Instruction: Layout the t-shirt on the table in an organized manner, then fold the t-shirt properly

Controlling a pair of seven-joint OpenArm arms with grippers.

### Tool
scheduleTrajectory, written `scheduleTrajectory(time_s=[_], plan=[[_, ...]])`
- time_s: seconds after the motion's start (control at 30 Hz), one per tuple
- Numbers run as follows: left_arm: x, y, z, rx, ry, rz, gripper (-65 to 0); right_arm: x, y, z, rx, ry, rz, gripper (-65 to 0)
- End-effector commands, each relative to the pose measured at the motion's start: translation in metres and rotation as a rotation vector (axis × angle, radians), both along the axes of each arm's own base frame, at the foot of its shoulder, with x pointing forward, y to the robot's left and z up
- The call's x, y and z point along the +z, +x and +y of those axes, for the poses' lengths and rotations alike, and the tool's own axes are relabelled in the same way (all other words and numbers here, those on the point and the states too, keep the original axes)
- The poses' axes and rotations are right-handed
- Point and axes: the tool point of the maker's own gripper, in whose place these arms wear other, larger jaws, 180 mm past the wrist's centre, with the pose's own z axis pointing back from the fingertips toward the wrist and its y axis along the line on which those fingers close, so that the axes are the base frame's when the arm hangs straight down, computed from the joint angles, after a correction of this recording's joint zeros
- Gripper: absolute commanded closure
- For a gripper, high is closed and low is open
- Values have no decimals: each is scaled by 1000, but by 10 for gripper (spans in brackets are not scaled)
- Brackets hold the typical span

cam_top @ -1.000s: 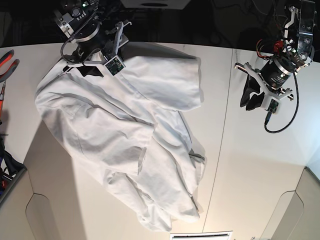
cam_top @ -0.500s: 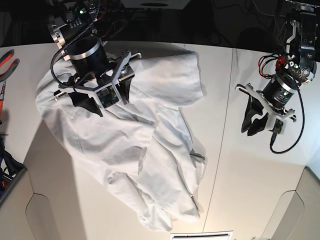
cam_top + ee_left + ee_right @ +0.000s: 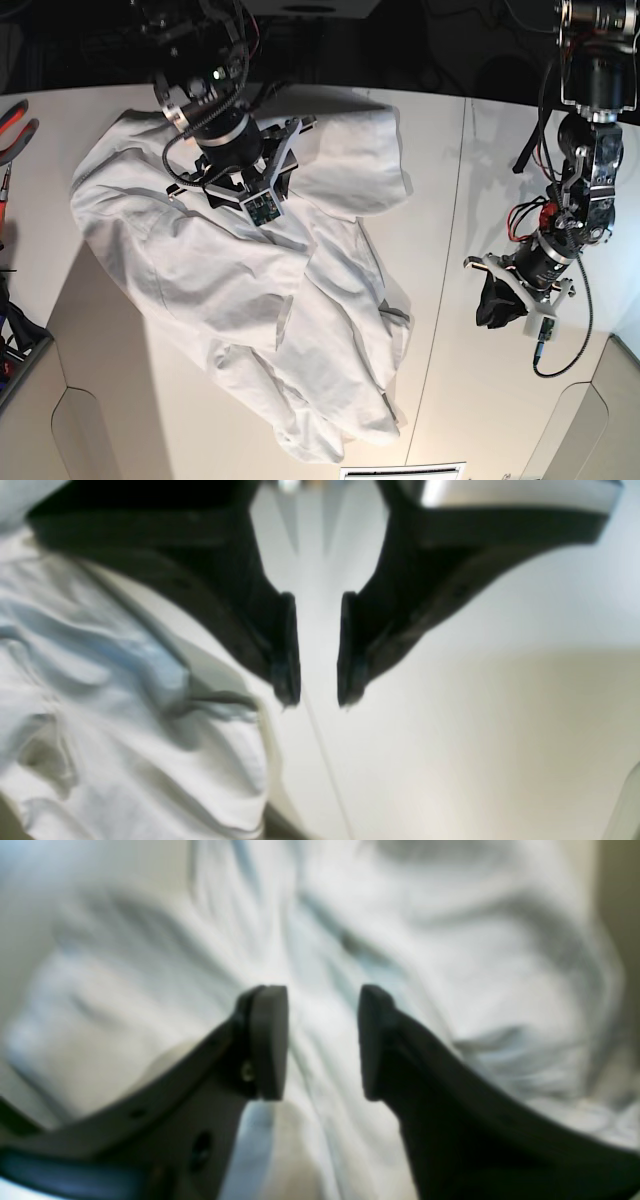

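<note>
A crumpled white t-shirt (image 3: 250, 280) lies on the white table (image 3: 470, 380). The right gripper (image 3: 322, 1040) hangs over its upper folds, fingers apart, holding nothing. The left gripper (image 3: 317, 650) hovers over bare tabletop beside the shirt, fingers slightly parted, empty.

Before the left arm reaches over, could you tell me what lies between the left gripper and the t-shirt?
Only bare table, crossed by its thin dark seam, separates the left gripper from the t-shirt; the base view shows it.
</note>
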Motion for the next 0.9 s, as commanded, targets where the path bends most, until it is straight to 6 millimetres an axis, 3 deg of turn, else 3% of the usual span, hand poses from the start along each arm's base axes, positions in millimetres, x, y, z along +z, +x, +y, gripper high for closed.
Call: scheduleTrajectory(time_s=[0.0,0.1,0.23,0.3,0.4,0.57,0.73,0.87], plan=[[12,14,1,4,-12,-36,-168,11,20,-4,-1,-33,-79,-210],[-6,20,-7,-1,-28,19,-168,18,42,-16,8,-141,-152,-243],[-23,16,-20,-1,-60,58,-168,46,74,-7,25,-94,-268,-362],[-24,15,-25,-4,-71,61,-168,45,83,2,48,-73,-257,-362],[-24,16,-25,-4,-72,60,-168,26,93,11,88,-89,-203,-362],[-24,15,-25,-4,-70,60,-168,1,99,17,166,-171,-148,-362],[-24,15,-25,-3,-70,61,-168,-1,90,46,290,-236,-176,-362],[-25,15,-25,-4,-68,64,-168,-2,85,52,320,-260,-178,-362]])
